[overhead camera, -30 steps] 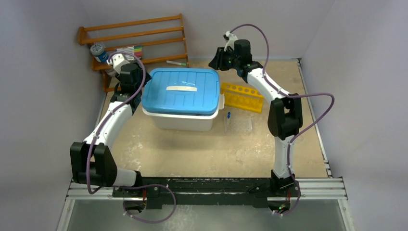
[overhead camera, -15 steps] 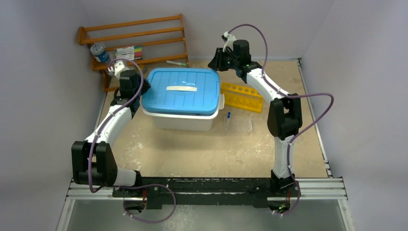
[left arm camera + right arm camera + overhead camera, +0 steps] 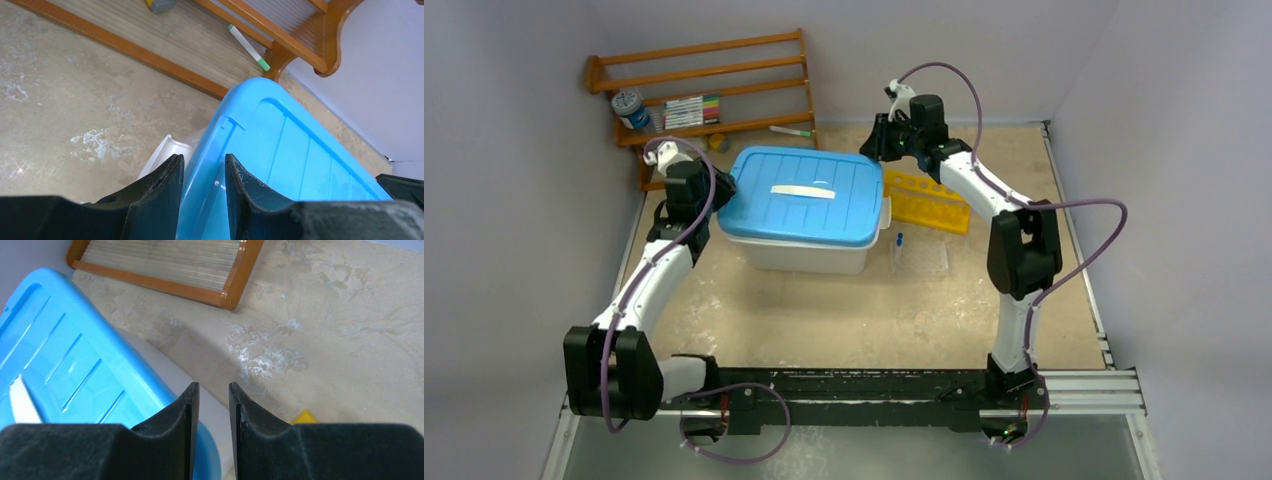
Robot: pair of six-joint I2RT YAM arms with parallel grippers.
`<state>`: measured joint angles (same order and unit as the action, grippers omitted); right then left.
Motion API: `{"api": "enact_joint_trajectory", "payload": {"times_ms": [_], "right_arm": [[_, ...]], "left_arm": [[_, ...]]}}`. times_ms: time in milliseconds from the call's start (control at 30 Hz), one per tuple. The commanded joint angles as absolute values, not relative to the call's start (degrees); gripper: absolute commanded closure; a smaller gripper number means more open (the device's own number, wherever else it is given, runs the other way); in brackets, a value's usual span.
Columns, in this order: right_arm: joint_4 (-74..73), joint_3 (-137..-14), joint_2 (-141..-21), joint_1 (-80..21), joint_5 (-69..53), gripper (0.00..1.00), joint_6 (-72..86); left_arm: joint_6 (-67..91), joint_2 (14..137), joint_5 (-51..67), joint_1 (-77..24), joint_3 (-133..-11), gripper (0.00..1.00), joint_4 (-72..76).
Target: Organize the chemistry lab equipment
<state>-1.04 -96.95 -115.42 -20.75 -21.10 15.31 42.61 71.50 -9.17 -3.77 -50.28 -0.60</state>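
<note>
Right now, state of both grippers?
Left gripper: closed on the blue lid edge.
Right gripper: fingers nearly together at the lid corner; grip cannot be told.

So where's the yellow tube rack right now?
Top view, right side: the yellow tube rack lies just right of the blue-lidded bin, behind the clear packet.

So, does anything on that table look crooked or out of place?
Yes. The blue lid sits twisted on the white bin, not lined up with its rim; a bin corner pokes out beside the left hand, which straddles the lid's edge.
</note>
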Motion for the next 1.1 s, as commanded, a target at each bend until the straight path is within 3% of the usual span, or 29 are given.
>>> {"api": "enact_joint_trajectory", "payload": {"times_ms": [0,467,500,633,700,1067], "right_arm": [[0.59,-95.16,-109.59,-21.66,-21.52,0.7,14.13],[4.19,-96.93,-103.9,-22.13,-17.78,0.6,15.28],[4.21,-96.72,-103.34,-22.45,-17.93,0.62,15.34],[3.87,-94.05,-98.67,-25.54,-17.78,0.91,14.78],[3.42,-91.62,-96.25,-27.43,-17.16,0.99,14.21],[6.61,-64.68,-85.53,-29.79,-16.95,1.0,18.17]], "left_arm": [[43.39,67.46,-6.94,-3.6,-49.09,0.65,0.01],[41.78,65.24,-7.27,-3.6,-51.15,0.65,-2.07],[41.67,65.22,-7.74,-3.65,-51.14,0.65,-2.17],[41.48,66.19,-8.54,-3.6,-52.23,0.64,-1.96],[41.62,67.99,-7.44,-3.6,-54.08,0.64,-1.86],[42.05,73.42,-5.36,-3.6,-57.76,0.62,-0.7]]}}
